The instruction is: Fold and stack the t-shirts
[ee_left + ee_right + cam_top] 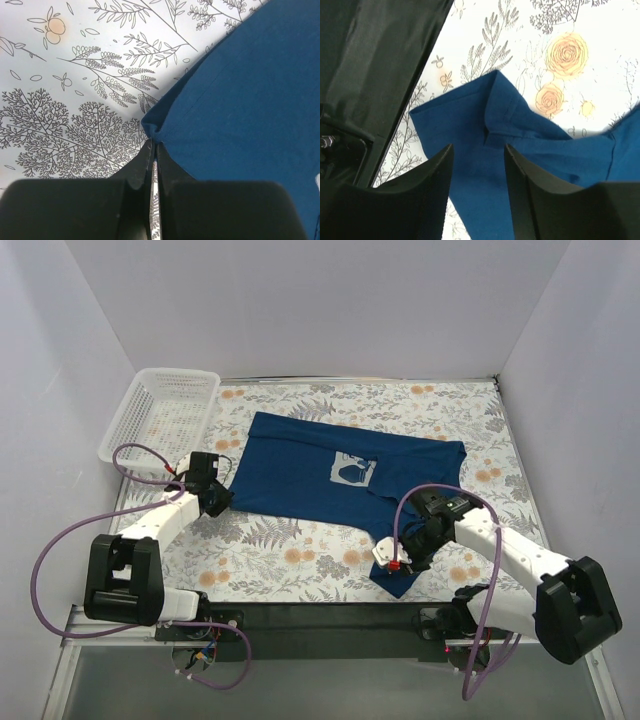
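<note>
Nearest, right tool [477,150]: jaws spread and low over the t-shirt [300,465] at its near-right sleeve [495,100], cloth below the gap, nothing pinched. That sleeve sat partly turned over on itself near the surface [300,540] front edge. Left tool [152,146]: jaws pressed together on the shirt's left corner, cloth puckered at the tips, so it read as a pinch on the hem. The shirt lay mostly flat mid-surface, chest graphic [353,470] up. Judged progress: start of the first fold, corners being taken, no fold made, no stack begun, nearly all left. Only one shirt in view. Far left, the white basket [180,372] was well apart from the shirt. Hard to tell: how much cloth sat inside the left pinch, and the sleeve part under the right arm from above.
</note>
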`<control>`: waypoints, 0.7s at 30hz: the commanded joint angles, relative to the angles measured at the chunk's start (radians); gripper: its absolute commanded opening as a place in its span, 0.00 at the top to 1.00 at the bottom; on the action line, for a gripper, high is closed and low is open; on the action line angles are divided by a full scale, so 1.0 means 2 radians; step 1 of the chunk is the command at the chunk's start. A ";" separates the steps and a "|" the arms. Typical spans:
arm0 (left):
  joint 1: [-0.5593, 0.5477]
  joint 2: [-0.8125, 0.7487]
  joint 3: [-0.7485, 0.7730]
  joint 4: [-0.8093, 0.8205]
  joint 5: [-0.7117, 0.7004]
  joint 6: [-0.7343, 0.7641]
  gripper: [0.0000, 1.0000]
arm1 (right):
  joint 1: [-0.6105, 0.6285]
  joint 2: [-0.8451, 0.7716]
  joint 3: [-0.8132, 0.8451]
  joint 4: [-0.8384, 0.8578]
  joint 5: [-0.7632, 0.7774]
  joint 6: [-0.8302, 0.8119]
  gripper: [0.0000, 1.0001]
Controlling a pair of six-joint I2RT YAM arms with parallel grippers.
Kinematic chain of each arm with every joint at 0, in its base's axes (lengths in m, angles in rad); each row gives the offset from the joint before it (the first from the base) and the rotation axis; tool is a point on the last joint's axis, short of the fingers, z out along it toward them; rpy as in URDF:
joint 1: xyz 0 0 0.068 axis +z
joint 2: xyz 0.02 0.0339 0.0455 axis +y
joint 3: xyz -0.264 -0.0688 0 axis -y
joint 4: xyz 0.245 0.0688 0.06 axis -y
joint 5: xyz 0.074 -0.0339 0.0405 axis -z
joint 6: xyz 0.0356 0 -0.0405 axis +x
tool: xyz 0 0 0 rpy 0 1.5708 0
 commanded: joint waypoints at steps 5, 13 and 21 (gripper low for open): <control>0.004 -0.020 -0.005 0.005 0.008 0.012 1.00 | 0.006 -0.071 -0.029 -0.045 0.043 -0.001 0.64; 0.004 -0.020 -0.006 0.003 0.013 0.014 1.00 | 0.059 -0.087 -0.052 -0.058 0.020 0.002 0.68; 0.004 -0.026 -0.009 0.000 0.012 0.014 1.00 | 0.100 -0.103 -0.078 -0.020 0.033 0.033 0.65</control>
